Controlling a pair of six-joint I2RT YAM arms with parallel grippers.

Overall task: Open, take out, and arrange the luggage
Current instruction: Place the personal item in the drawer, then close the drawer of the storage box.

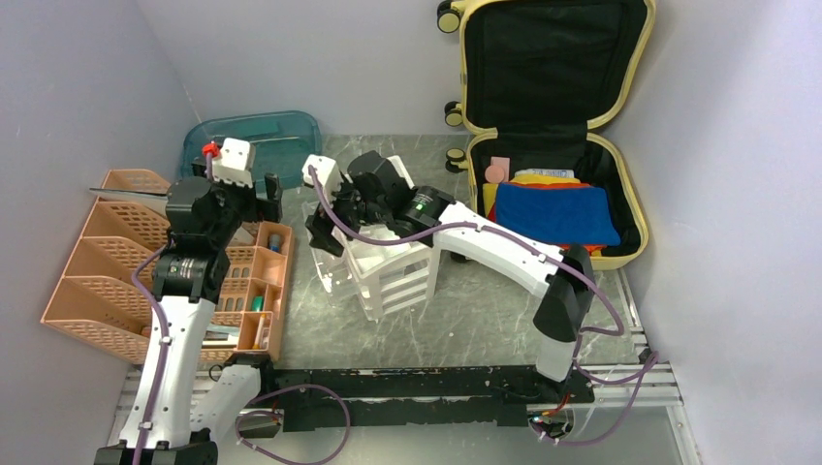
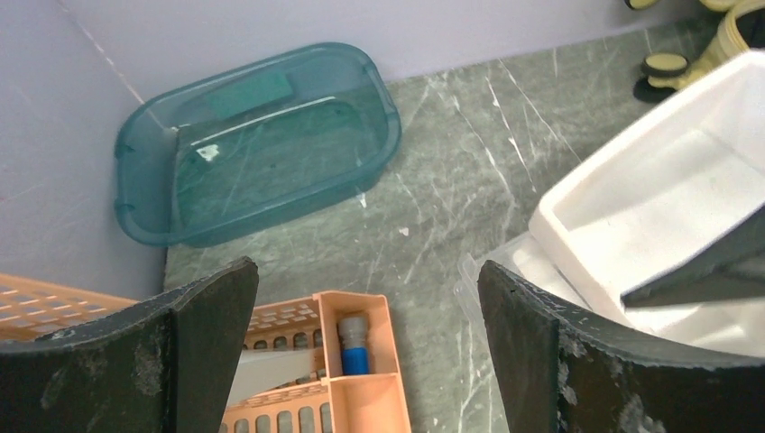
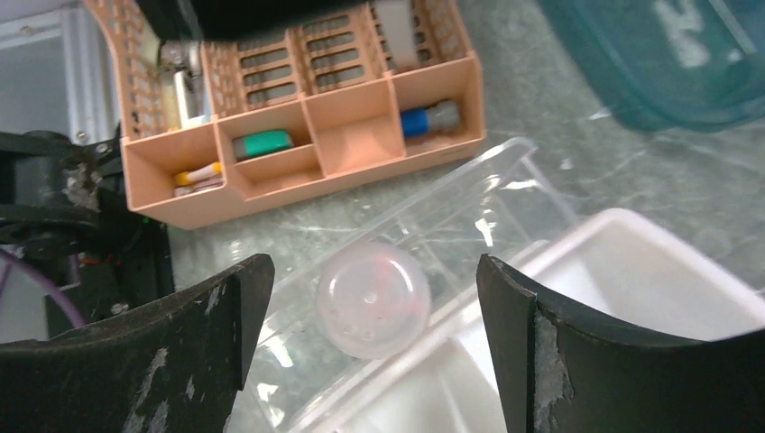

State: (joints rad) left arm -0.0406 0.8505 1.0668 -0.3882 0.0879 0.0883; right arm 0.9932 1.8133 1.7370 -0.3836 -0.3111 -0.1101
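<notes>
The pale yellow luggage [image 1: 628, 194] lies open at the far right, its black-lined lid [image 1: 553, 58] leaning on the wall. Folded blue cloth [image 1: 557, 213] over red and yellow pieces fills its base, with a pink round item [image 1: 496, 172] beside them. Its wheels [image 2: 666, 63] show in the left wrist view. My right gripper [image 1: 325, 232] hangs open over the white drawer unit [image 1: 393, 276]; a translucent pinkish ball [image 3: 373, 299] lies in a pulled-out clear drawer [image 3: 478, 207] between the open jaws [image 3: 374, 343], untouched. My left gripper [image 2: 370, 352] is open and empty above the orange organizer [image 2: 361, 397].
A teal plastic tray [image 1: 262, 140] sits against the back wall on the left. The orange organizer [image 1: 116, 262] along the left wall holds a blue-and-grey tube [image 2: 354, 345] and small items. Walls close in on both sides.
</notes>
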